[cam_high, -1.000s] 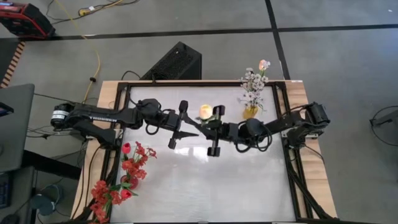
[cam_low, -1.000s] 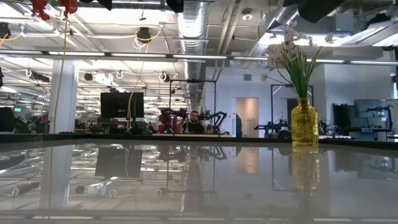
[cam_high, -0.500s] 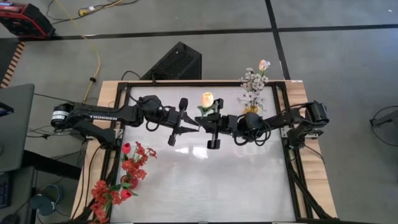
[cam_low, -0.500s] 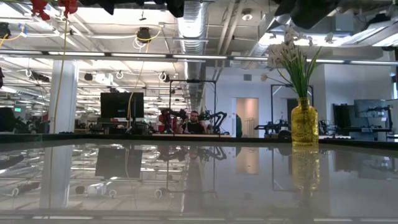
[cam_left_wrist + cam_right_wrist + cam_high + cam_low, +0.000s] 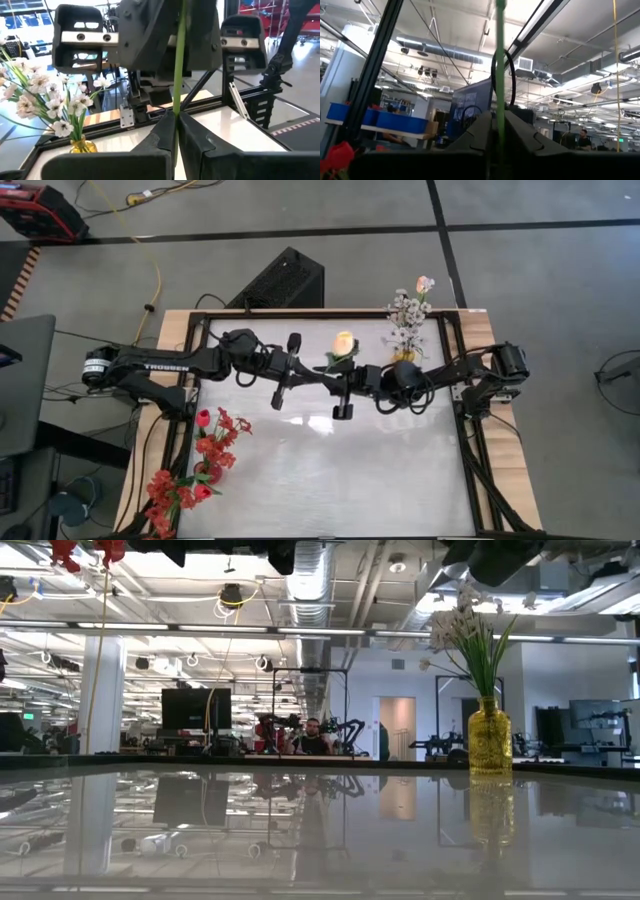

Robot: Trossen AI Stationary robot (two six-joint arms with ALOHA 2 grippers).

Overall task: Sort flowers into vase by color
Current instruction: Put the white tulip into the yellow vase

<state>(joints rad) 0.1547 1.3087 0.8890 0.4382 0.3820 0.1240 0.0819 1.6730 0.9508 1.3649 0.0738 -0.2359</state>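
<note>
"TROSSEN" lettering marks the left arm (image 5: 165,366) behind its hand (image 5: 300,375).

Peach-yellow tulip (image 5: 344,340), thin green stem (image 5: 178,60). Amber-yellow glass vase (image 5: 490,741) holding white blossom sprays (image 5: 405,313) and one peach tulip (image 5: 424,284). Red blossom clusters (image 5: 222,438), near left. Both arms (image 5: 180,364) dark. Table surface (image 5: 330,470) pale grey-white, wood-toned edge.

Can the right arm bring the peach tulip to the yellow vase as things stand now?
No. The yellow vase stands close beside the right claw, and nothing shows between them. However, the left claw is shut on the peach tulip's stem, and the right claw is opening.
</note>
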